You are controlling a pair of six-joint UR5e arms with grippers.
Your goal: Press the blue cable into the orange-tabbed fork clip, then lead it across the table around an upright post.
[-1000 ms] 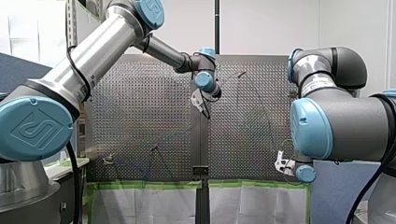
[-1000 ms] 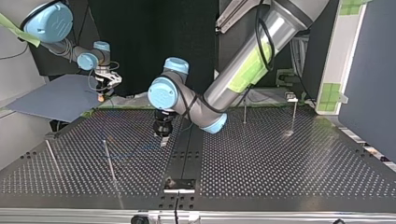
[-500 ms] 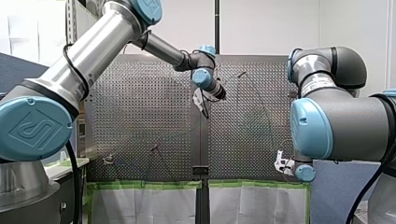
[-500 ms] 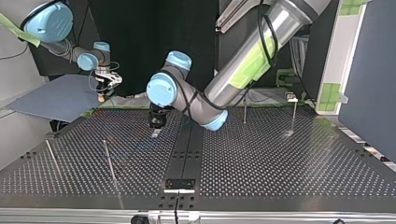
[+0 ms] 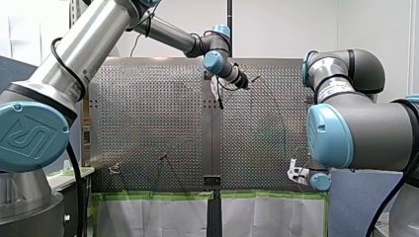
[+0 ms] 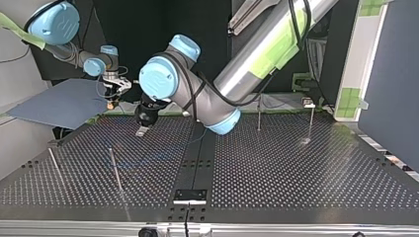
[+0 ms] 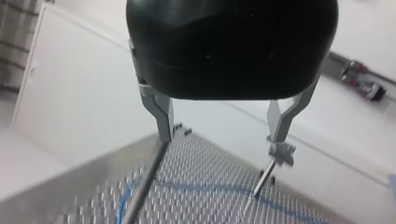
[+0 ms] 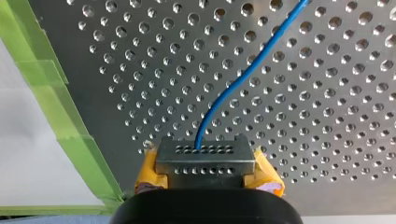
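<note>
The bench (image 6: 296,168) fills the lower half of the top view, two perforated plates split by a dark centre strip. My left arm (image 6: 257,54) comes down from the upper right and reaches past the middle. My right arm (image 6: 52,24) sits tucked in the upper left corner.

The left gripper (image 6: 142,131) hangs just above the bench, left of centre. On its wrist view the metal fingers (image 7: 161,112) stand well apart with nothing between them. The right gripper (image 6: 112,98) is at the bench's far edge, upper left. Its yellow pads (image 8: 268,175) stand apart, on either side of a grey metal block that the cable (image 8: 243,77) runs from, and green tape (image 8: 70,135) runs along the bench edge just beside it.

Four thin posts (image 6: 115,170) stand upright, two at lower left and two at upper right.

From the block between the right gripper's pads the blue cable snakes away ahead over the holes. In the top view it shows as a faint blue line on the bench left of centre, near the inner left post. On the left wrist view it lies flat on the bench below the parted fingers, running past two posts.
</note>
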